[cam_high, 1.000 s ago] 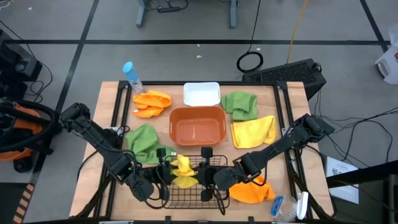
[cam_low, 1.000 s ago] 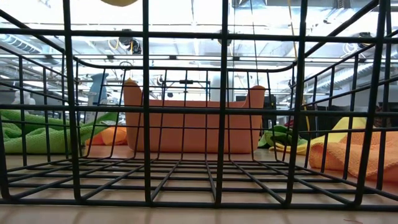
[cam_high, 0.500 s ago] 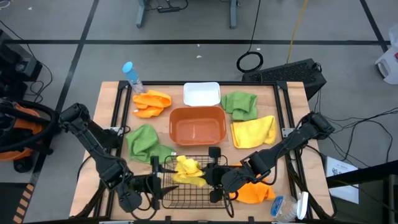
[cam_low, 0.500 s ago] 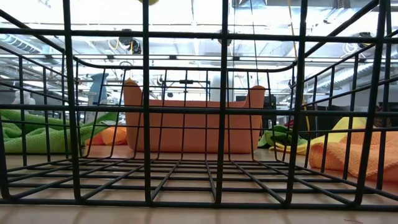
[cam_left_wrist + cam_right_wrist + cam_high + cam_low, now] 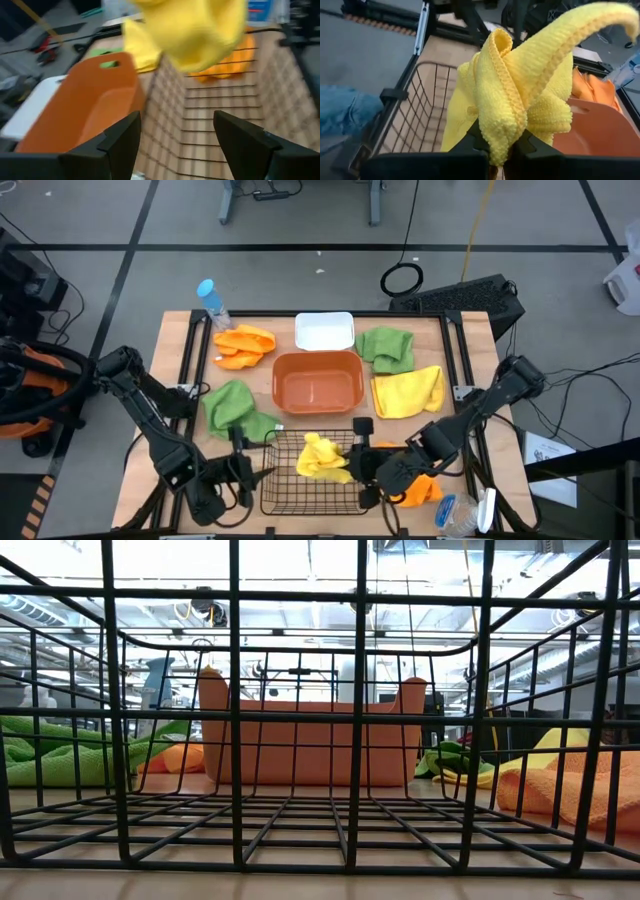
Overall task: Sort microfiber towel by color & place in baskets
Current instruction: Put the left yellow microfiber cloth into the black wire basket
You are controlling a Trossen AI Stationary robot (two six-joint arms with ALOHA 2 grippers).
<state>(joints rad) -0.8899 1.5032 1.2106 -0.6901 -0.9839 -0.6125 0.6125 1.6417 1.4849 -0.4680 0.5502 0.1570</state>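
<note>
A yellow towel (image 5: 325,456) hangs above the black wire basket (image 5: 290,498) at the table's near edge, with my right gripper (image 5: 357,466) shut on it. In the right wrist view the towel (image 5: 520,85) bunches up past the fingers. My left gripper (image 5: 248,472) stands open at the basket's left side, nothing between its fingers (image 5: 120,140). It faces the towel (image 5: 192,30) and the orange tub (image 5: 85,110). No towel shows inside the basket in the low view, where the basket's floor (image 5: 300,815) lies bare. My right gripper pinches a bunched fold of the yellow towel (image 5: 501,142) between its two fingers, several layers thick. The fingers come from the table's right, slanting a little down. The towel is lifted clear of the basket floor and spreads away from the fingers over the basket.
Behind the basket stand the orange tub (image 5: 317,380) and the white bin (image 5: 324,332). Green towels (image 5: 232,408) (image 5: 387,348), a yellow towel (image 5: 408,392) and orange towels (image 5: 243,345) (image 5: 420,488) lie around them. A blue-capped bottle (image 5: 210,298) stands at the far left.
My left gripper has opened, let go of the yellow towel and drawn back toward the table's left and near edge. My right gripper has carried the towel up and toward the table's right; the towel has risen out of the low view.
</note>
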